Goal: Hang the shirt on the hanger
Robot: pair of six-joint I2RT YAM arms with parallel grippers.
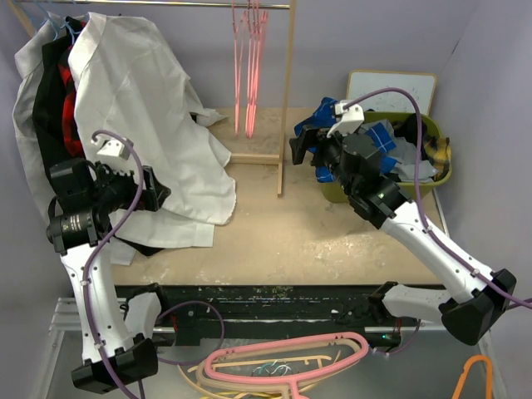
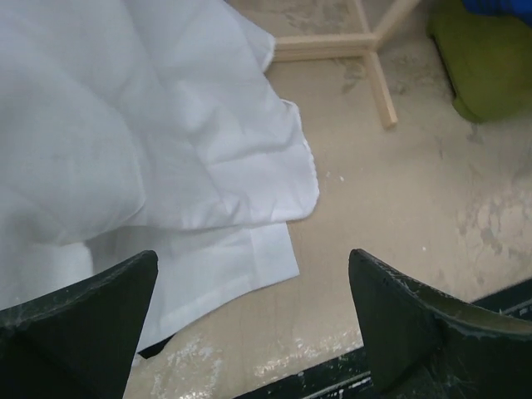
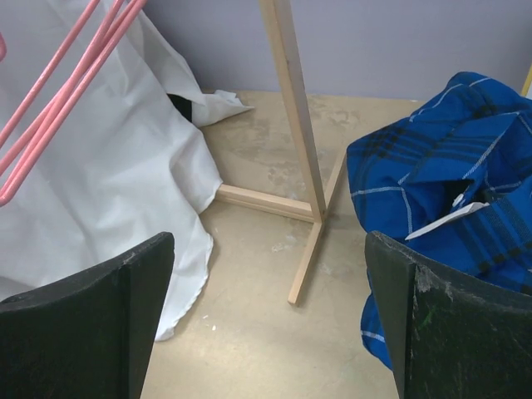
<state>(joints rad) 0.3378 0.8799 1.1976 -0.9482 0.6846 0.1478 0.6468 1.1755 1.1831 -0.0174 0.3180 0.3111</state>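
Where the olive-green plastic basket (image 1: 445, 162) stands at the upper right of the overhead view, the royal-blue button-up shirt (image 1: 381, 135) lies bunched, its soft folds spilling over the basket's left side. Its thin white and dark check is plain in the right wrist view, where the shirt fills the right edge with a white strip showing among the creases. Several thin pink triangular hangers (image 1: 248, 71) hang together from the rail of the pale wooden rack (image 1: 287, 91) at top centre, apart from the shirt. The right arm stretches from the lower right corner up toward the middle of the frame. The right gripper (image 3: 268, 249) is spread wide with nothing between its fingers, just beside the shirt and facing the rack's foot. The left arm rises from the lower left with its elbow bent. The left gripper (image 2: 251, 266) is likewise wide apart and empty, over the hem of the large plain white garment (image 1: 158, 108) that drapes onto the sandy counter (image 1: 332, 241)
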